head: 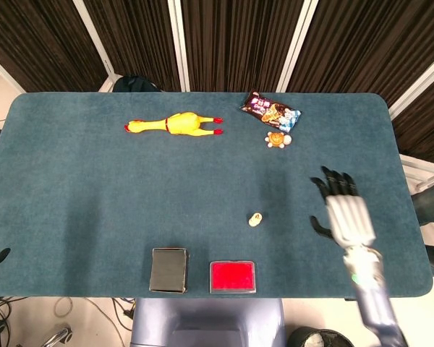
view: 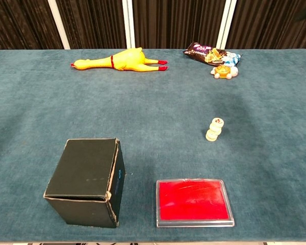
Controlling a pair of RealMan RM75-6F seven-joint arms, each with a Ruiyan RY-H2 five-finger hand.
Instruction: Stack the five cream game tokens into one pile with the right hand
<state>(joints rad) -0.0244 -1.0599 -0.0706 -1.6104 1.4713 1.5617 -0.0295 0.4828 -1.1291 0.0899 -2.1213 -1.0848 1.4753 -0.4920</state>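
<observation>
The cream game tokens (view: 214, 129) stand in one small leaning pile on the blue table, with a red mark on the top one. From above the token pile (head: 255, 218) shows as a single cream disc near the table's middle front. My right hand (head: 342, 208) hovers to the right of the pile, well apart from it, fingers spread and holding nothing. Only its fingertips show in the chest view. Only the fingertips of my left hand show, at the left edge of the head view.
A black box (view: 85, 180) and a red flat case (view: 193, 201) sit at the front edge. A yellow rubber chicken (head: 175, 124) lies at the back. A snack packet (head: 270, 111) and a small orange toy (head: 277, 139) are at the back right.
</observation>
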